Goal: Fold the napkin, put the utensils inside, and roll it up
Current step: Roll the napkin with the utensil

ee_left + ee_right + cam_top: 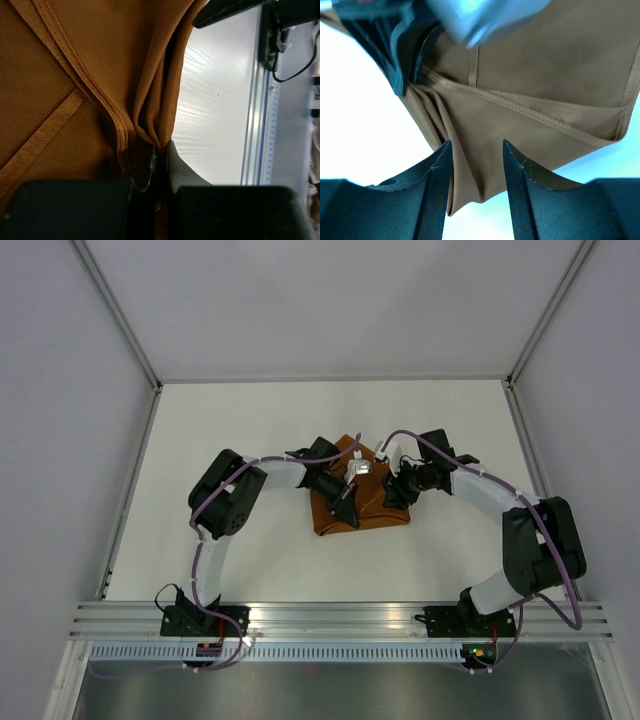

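The rust-orange napkin (375,512) lies bunched and partly folded at the middle of the white table. My left gripper (347,506) is shut on a pinched fold of it; in the left wrist view the napkin (75,60) fills the left and the gripper (161,147) clamps several layers at its edge. My right gripper (394,486) is open at the napkin's right side; in the right wrist view its gripper (475,145) straddles a hanging corner of the napkin (545,65) without closing on it. The left gripper (405,55) shows there at top left. No utensils are in view.
The white table (250,430) is bounded by grey walls on the left, right and back. An aluminium rail (340,618) runs along the near edge and also shows in the left wrist view (260,100). Both arms reach in toward the middle.
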`<state>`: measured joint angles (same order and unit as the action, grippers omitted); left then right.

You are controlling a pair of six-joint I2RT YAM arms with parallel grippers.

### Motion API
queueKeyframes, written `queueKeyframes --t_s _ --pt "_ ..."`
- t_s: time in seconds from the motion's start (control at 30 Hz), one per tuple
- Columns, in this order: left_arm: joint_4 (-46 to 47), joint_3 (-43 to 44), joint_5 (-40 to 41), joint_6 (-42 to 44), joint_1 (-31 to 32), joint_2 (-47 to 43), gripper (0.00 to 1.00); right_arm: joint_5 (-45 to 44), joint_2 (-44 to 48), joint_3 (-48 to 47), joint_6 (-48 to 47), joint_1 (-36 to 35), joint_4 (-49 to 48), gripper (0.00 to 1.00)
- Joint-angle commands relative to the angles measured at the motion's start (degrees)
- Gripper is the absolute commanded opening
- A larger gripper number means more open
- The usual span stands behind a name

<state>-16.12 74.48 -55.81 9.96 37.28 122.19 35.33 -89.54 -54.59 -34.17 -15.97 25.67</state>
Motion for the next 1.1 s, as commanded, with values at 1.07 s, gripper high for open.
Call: queueKeyframes --t_s 1.07 --pt "-18.24 7.43 -2.46 0.68 -2.3 12.81 0.02 -22.15 10.62 24.36 -16.36 -30.35 -27.18 0.57"
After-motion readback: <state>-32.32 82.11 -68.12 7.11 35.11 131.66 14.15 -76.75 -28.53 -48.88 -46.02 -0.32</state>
